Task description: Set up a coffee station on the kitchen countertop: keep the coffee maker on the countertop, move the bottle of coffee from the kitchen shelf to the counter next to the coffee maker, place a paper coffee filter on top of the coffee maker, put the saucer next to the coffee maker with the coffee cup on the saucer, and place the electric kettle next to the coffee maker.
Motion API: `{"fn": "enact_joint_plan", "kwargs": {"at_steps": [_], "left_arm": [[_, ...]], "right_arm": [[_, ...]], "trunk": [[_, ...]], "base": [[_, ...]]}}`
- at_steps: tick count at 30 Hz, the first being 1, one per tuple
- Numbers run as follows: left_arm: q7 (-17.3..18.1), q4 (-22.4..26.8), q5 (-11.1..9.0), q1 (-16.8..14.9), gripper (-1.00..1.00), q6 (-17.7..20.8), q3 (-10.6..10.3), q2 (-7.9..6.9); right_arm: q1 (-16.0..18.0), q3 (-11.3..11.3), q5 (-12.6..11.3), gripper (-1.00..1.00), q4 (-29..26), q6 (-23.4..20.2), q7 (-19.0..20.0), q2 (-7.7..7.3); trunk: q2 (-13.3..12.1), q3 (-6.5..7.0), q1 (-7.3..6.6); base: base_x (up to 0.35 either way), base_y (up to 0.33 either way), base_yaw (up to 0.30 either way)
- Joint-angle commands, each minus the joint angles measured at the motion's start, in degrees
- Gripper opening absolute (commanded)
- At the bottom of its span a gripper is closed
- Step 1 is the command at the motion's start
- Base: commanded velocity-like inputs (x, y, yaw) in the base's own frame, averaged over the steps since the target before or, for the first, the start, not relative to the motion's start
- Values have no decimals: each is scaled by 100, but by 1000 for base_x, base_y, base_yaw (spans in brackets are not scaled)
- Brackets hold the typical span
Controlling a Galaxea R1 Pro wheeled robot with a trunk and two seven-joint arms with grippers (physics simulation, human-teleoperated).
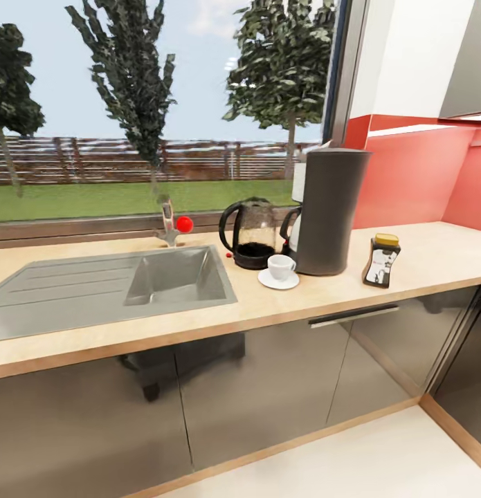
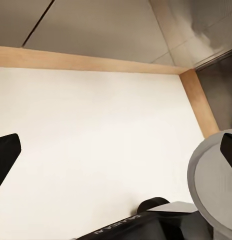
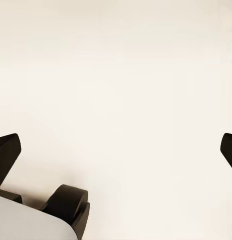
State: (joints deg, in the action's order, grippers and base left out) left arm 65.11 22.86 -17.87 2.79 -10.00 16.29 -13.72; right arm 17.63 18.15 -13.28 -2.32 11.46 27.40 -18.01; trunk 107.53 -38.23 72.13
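From your head camera you look down on the counter (image 1: 420, 266), a long light wood-grain worktop with a grey inset sink (image 1: 172, 275) at its left and a tap with a red knob (image 1: 172, 225) behind the basin. The coffee maker (image 1: 331, 211) stands upright near the window, a tall dark grey cylinder, and something white (image 1: 300, 181) shows at its upper left edge, though you cannot tell what it is. Just to its left sits the electric kettle (image 1: 250, 234), smoky glass with a black base and handle, close beside the machine. In front of the two, the coffee cup (image 1: 280, 265) rests on the saucer (image 1: 278, 279), near the coffee maker's base. To the machine's right, near but apart from it, the bottle of coffee (image 1: 382, 261) stands on the counter with its yellow-tan lid up. Your left end effector (image 2: 116, 152) hangs over pale floor (image 2: 95, 140) beside the wooden plinth (image 2: 85, 61) of the cabinets, fingers spread wide and holding nothing. Your right end effector (image 3: 116, 147) is likewise released, its dark fingertips (image 3: 6, 152) far apart above bare pale floor.
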Motion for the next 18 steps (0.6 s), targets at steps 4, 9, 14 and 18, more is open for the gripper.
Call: {"fn": "enact_joint_plan", "kwargs": {"at_steps": [4, 9, 14, 18], "left_arm": [[10, 8, 3, 2, 100, -37, 11, 0], [10, 8, 9, 2, 100, -37, 8, 0], [10, 8, 11, 2, 100, -37, 6, 0], [10, 8, 11, 2, 100, -37, 6, 0]], "right_arm": [[3, 48, -56, 100, 4, 14, 20, -1], [3, 48, -57, 100, 4, 14, 13, -1], [3, 48, -59, 100, 4, 14, 11, -1], [3, 49, -58, 100, 4, 14, 11, -1]], "trunk": [[2, -5, 0], [2, -5, 0], [2, -5, 0], [2, -5, 0]], "base": [[22, -299, 0], [3, -304, 0], [0, -306, 0], [0, -307, 42]]}}
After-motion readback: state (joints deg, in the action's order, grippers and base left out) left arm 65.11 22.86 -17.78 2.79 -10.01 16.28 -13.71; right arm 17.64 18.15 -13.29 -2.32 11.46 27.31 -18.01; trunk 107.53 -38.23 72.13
